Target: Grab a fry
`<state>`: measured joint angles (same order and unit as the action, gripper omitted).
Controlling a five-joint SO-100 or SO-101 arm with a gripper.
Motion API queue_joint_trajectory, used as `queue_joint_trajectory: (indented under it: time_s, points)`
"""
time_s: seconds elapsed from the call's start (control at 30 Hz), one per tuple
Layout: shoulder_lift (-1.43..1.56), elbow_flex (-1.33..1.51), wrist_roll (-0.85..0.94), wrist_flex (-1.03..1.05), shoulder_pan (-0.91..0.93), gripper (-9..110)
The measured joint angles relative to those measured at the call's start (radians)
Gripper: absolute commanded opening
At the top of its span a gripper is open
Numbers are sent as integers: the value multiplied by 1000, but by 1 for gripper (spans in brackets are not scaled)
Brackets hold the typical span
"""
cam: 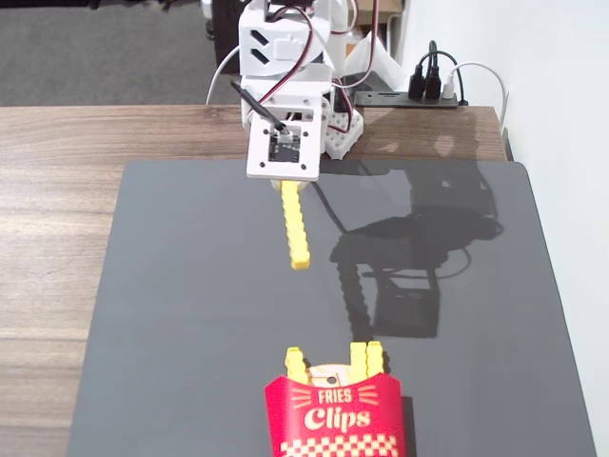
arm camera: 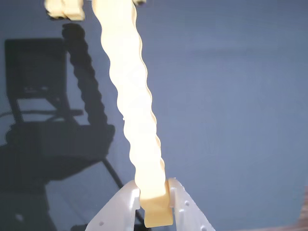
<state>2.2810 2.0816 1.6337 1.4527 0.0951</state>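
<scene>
A bright yellow crinkle-cut fry (cam: 296,227) hangs from my white gripper (cam: 284,183) above the dark mat in the fixed view. In the wrist view the fry (arm camera: 132,101) runs from the top edge down to my gripper (arm camera: 155,192), whose two white fingers press on its near end from both sides. The fry's far end points toward the red "Fries Clips" carton (cam: 333,416), which stands at the mat's near edge with several more yellow fries (cam: 366,357) sticking out of it. Tips of those fries show at the top left of the wrist view (arm camera: 65,8).
A dark grey mat (cam: 190,314) covers most of the wooden table (cam: 57,190). The arm's white base (cam: 344,133) and a power strip with cables (cam: 428,90) sit at the table's far edge. A white wall (cam: 561,190) borders the right side.
</scene>
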Motion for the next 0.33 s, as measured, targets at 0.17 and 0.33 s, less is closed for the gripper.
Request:
queue_joint_trajectory:
  time_s: [0.17,0.33]
  points:
    - [-21,0,5,-2,14,2]
    - [-31,0,3,-18,5,2]
